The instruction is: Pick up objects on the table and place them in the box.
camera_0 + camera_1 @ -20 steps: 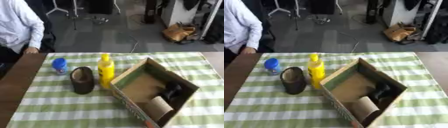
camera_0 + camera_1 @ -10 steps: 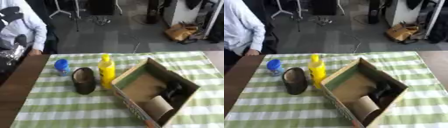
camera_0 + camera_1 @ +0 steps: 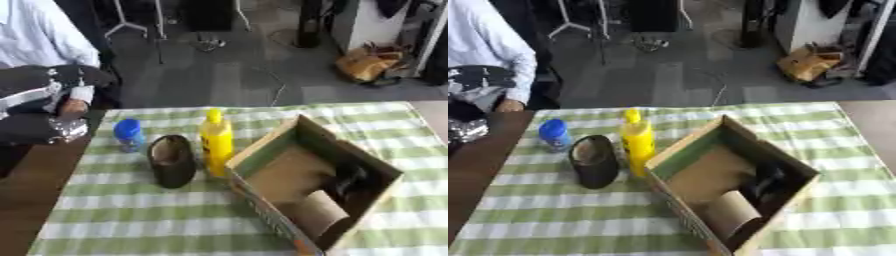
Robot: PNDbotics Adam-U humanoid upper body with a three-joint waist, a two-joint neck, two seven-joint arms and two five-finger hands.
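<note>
Checked cloth (image 3: 175, 210); left hand (image 3: 39, 112) raised at table's left edge.

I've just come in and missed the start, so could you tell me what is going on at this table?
The robot is clearing a table into a cardboard box. Its left robot hand is at the table's left edge, touching nothing; the right hand is not in view. A blue-capped bottle, a dark cylinder and a yellow bottle stand outside on the checked cloth. A cardboard roll and a dark item lie inside.

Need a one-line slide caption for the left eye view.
Left hand enters beside blue-capped bottle, dark cylinder, yellow bottle and cardboard box.
</note>
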